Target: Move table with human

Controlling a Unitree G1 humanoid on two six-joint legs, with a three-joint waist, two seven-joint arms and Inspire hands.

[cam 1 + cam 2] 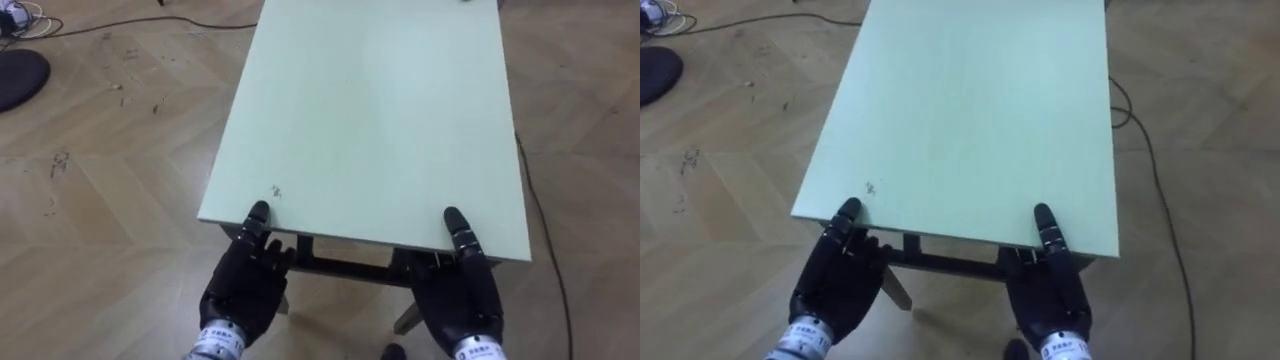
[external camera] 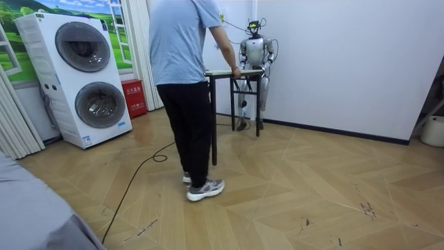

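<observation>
A pale green rectangular table (image 1: 380, 110) stretches away from me over the wood floor. My left hand (image 1: 245, 280) grips its near edge at the left, thumb on top and palm below. At the right of that edge my right hand (image 1: 462, 290) holds it the same way. The fingers of both hands are curled below the edge, still in sight. In the room view a person (image 2: 182, 83) in a light blue shirt and black trousers holds the far end of the table (image 2: 223, 72), while I stand at the other end close to a white wall.
A dark cable (image 1: 545, 235) runs along the floor by the table's right side, and a black round base (image 1: 18, 78) lies at far left. Stacked washing machines (image 2: 87, 76), a red box (image 2: 133, 97) and a floor cable (image 2: 139, 173) stand behind the person.
</observation>
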